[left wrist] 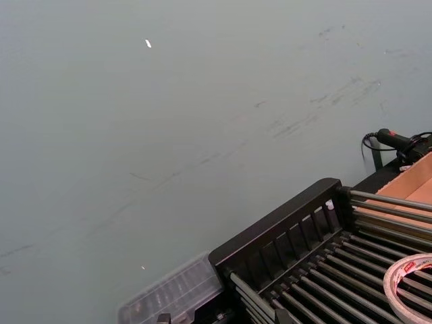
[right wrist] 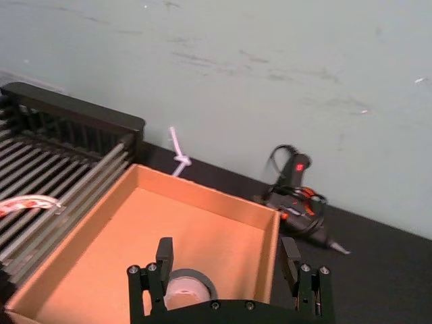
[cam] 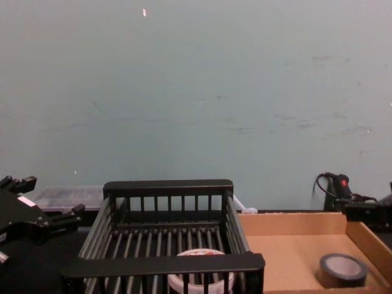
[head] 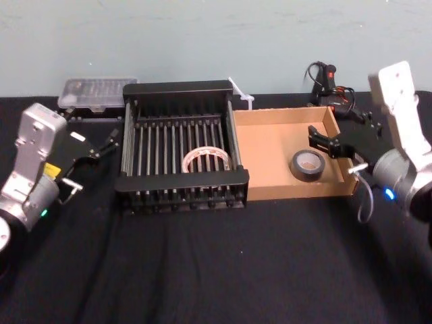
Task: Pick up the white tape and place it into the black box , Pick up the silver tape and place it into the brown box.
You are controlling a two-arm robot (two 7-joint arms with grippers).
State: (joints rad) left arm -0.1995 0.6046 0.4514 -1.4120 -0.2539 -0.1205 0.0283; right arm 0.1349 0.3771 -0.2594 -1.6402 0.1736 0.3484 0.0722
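Your right gripper (head: pixel 320 140) gapes empty, the silver tape (head: pixel 308 165) just below its fingers. It is probably stiff and light, best gripped across its outer wall. Left gripper (head: pixel 106 144) sits open, empty, beside the black box (head: pixel 179 88).

Black table (head: pixel 202 270) carries a crate (head: pixel 182 179) just right of the left gripper (head: pixel 94 162), a tray (head: pixel 270 155) under the right gripper (head: pixel 336 154), and a clear case (head: pixel 98 91) behind the left gripper.

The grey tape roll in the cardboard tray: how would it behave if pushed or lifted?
The grey tape roll lies flat in the cardboard tray, so a push likely slides rather than rolls it. Its thick wound band looks stiff, probably keeping shape when squeezed. The open right pincer hovers over it; the left pincer sits by the crate.
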